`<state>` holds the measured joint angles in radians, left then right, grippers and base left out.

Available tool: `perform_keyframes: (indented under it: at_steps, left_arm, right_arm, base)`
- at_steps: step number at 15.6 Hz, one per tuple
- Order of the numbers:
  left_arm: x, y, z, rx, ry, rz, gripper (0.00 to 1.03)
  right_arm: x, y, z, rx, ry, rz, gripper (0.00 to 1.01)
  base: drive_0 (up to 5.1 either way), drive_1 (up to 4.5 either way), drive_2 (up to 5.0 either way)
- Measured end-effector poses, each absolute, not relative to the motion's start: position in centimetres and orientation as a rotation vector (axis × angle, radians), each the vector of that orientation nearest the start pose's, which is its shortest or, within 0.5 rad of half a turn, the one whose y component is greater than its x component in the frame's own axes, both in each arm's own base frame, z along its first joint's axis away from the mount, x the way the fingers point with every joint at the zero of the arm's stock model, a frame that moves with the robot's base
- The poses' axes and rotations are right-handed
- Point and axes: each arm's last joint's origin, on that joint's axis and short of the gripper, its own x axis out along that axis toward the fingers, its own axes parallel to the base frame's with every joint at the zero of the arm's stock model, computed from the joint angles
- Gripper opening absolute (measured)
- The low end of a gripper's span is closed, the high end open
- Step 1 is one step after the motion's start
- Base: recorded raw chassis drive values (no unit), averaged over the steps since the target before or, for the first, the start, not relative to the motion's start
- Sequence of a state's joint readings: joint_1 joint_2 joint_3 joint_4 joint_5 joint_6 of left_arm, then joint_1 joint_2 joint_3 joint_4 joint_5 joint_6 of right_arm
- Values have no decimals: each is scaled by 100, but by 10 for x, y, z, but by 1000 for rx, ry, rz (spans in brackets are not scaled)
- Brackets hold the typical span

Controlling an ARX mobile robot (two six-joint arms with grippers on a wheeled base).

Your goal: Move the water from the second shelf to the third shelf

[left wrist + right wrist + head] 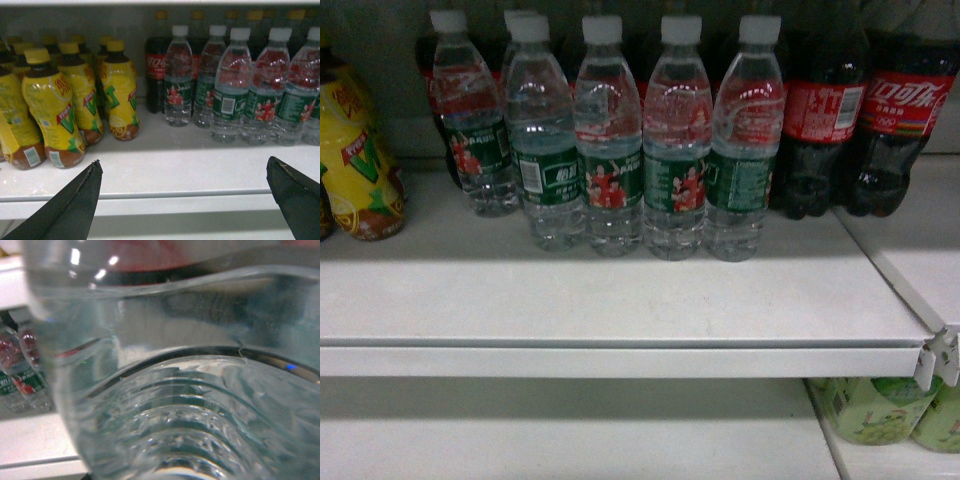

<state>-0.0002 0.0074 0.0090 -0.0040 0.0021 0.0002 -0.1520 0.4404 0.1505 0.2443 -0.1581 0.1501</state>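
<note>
A clear ribbed bottle of water (pixel 190 390) fills the right wrist view, pressed close to the lens; my right gripper's fingers are hidden behind it, and it appears held. Neither gripper shows in the head view. There, several water bottles (pixel 610 140) with green labels and white caps stand in a row on a white shelf (pixel 620 300). In the left wrist view, my left gripper (pixel 182 167) is open and empty in front of the shelf edge (pixel 190 192), below the row of water bottles (pixel 230 85).
Dark cola bottles (pixel 825 120) stand right of the water. Yellow tea bottles (pixel 75 100) crowd the shelf's left. Green drink packs (pixel 880 410) sit on the lower shelf (pixel 570 430) at right. More water bottles (pixel 20 370) on a shelf show at the right wrist view's left edge.
</note>
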Motion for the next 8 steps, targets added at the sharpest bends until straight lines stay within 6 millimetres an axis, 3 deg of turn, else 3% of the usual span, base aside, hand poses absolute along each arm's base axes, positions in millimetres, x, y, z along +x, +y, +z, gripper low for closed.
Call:
perform_keyframes:
  at_steps: [8]
  left_arm:
    - [98, 0, 166, 1, 2, 2, 98]
  right_arm:
    - [128, -15, 200, 162, 38, 4, 41]
  base:
    - [0, 0, 0]
